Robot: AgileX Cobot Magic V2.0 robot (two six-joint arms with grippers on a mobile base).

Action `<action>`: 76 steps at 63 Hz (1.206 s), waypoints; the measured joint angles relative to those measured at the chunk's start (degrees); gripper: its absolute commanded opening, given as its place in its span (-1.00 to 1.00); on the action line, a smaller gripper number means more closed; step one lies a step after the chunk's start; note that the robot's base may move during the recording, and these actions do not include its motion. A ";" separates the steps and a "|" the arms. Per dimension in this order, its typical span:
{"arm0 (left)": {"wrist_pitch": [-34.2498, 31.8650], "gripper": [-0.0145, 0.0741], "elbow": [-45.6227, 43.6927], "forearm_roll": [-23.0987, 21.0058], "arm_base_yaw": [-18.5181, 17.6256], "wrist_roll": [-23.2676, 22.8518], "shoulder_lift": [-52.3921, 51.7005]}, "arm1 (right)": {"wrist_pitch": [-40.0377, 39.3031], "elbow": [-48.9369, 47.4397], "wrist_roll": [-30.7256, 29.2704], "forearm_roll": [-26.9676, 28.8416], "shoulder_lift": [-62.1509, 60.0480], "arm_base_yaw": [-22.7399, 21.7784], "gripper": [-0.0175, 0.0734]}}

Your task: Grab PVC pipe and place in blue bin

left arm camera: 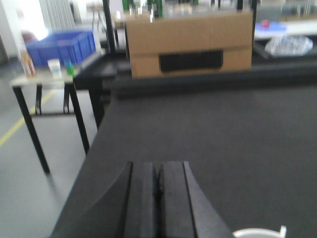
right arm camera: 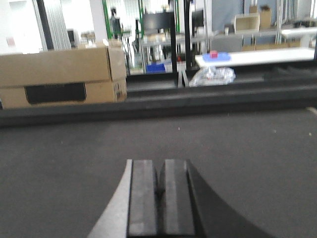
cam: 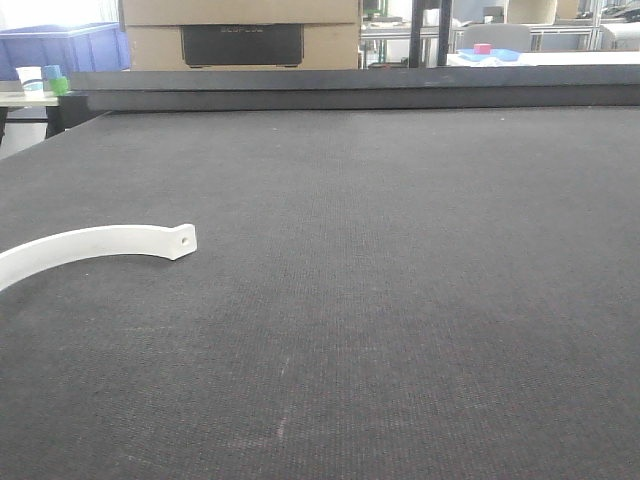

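White PVC pipe [cam: 90,243] lies left on the mat [cam: 420,300], open room rightward; left claw [left arm camera: 158,198], right claw [right arm camera: 161,198] both closed, empty.

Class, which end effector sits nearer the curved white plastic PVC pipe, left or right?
Left. The white PVC pipe shows just beside the left end effector, to its right; the right end effector has no pipe in its view.

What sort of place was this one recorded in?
Probably a workshop or lab: a large dark-matted work table, a cardboard box beyond it, and a blue bin off to one side.
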 measured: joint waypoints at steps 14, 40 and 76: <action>8.57 -0.92 -7.09 -0.93 0.00 0.00 10.73 | 17.15 -9.52 0.00 0.57 13.39 0.00 -0.95; 11.46 -0.92 -7.35 -3.16 0.00 0.10 23.37 | 22.23 -9.67 0.00 2.14 28.76 0.00 -0.95; 16.32 -0.92 -3.34 -12.18 0.00 0.10 23.94 | 24.61 -9.34 0.17 4.47 34.95 0.00 -0.95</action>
